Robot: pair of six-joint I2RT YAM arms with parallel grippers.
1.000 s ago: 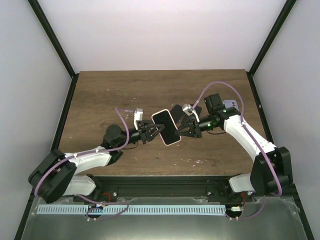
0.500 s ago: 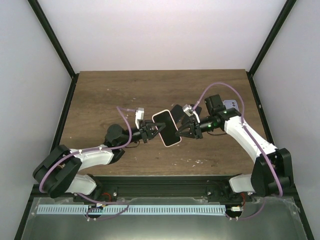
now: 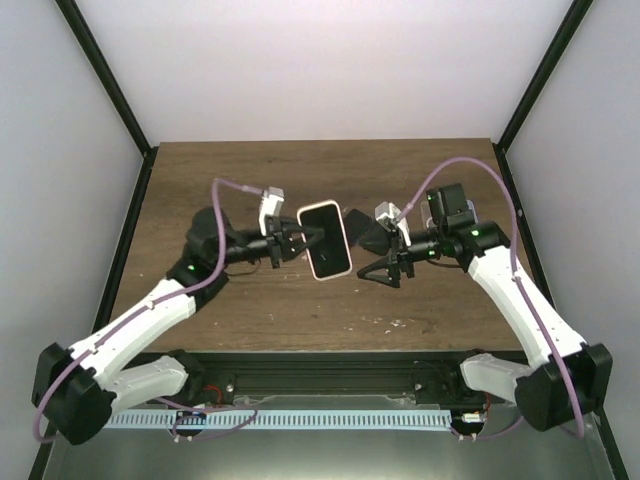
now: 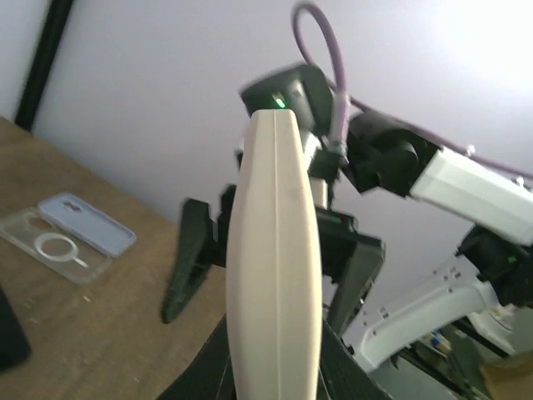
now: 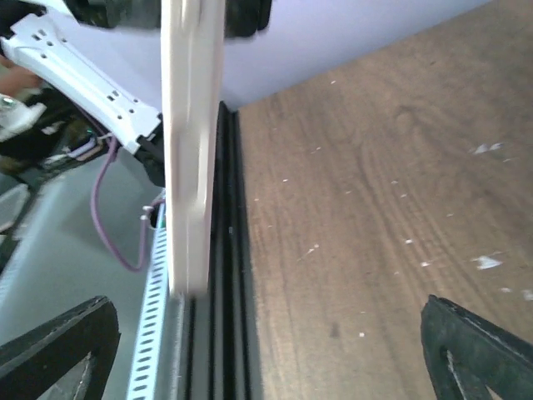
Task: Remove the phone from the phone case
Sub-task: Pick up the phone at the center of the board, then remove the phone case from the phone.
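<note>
Top external: left tool (image 3: 299,243) pinching smooth cream round-cornered phone case (image 3: 327,241); right tool (image 3: 368,247) spread, apart.

Right tool (image 3: 378,255) has let go and backed off, jaws wide; left tool (image 3: 288,244) alone lifts the phone (image 3: 327,240).

A narrow free gap separates the phone (image 3: 327,241) from the wide-open right gripper (image 3: 358,246) facing its edge.
</note>
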